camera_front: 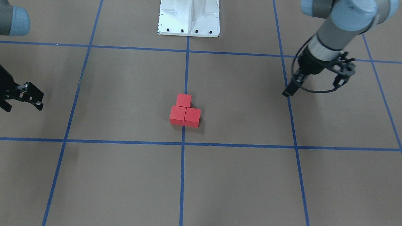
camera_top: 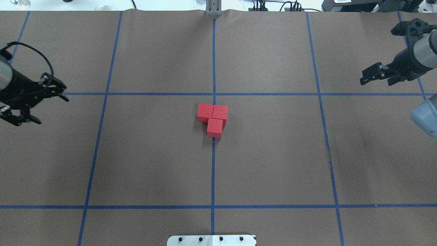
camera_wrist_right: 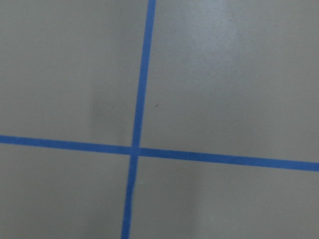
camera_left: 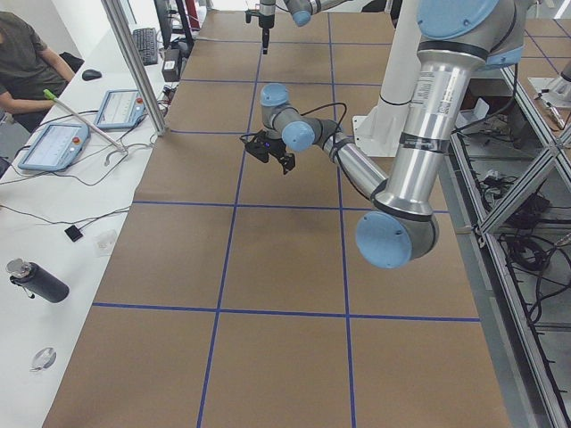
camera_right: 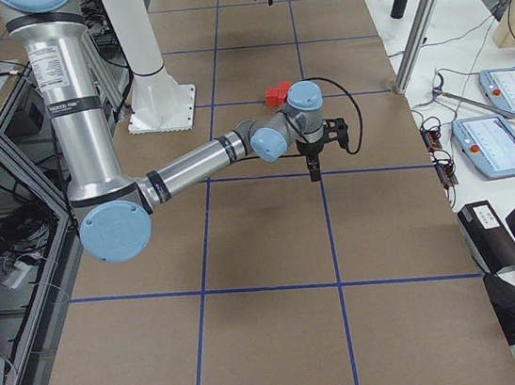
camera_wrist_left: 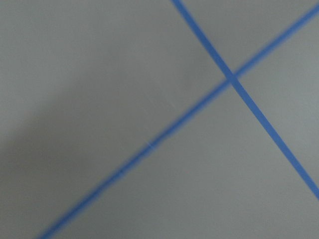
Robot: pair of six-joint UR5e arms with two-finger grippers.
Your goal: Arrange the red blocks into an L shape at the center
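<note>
Three red blocks (camera_top: 205, 112) (camera_top: 220, 112) (camera_top: 214, 127) lie flat on the brown floor at the center. They touch one another in an L that straddles the middle blue tape line (camera_top: 213, 164). In the front-facing view the same red blocks (camera_front: 183, 100) sit just above a grid crossing. My left gripper (camera_top: 51, 109) hovers open far to the left of them with nothing between its fingers. Far to the right, my right gripper (camera_top: 377, 56) is also open and holds nothing. Both wrist views show only floor and tape.
The white robot base plate (camera_front: 189, 11) stands at the table edge on the middle line. Beside the table, in the exterior left view, are a seated person (camera_left: 27, 62), tablets (camera_left: 53, 147) and a dark bottle (camera_left: 37, 281). A metal post (camera_right: 424, 14) rises beside the far edge.
</note>
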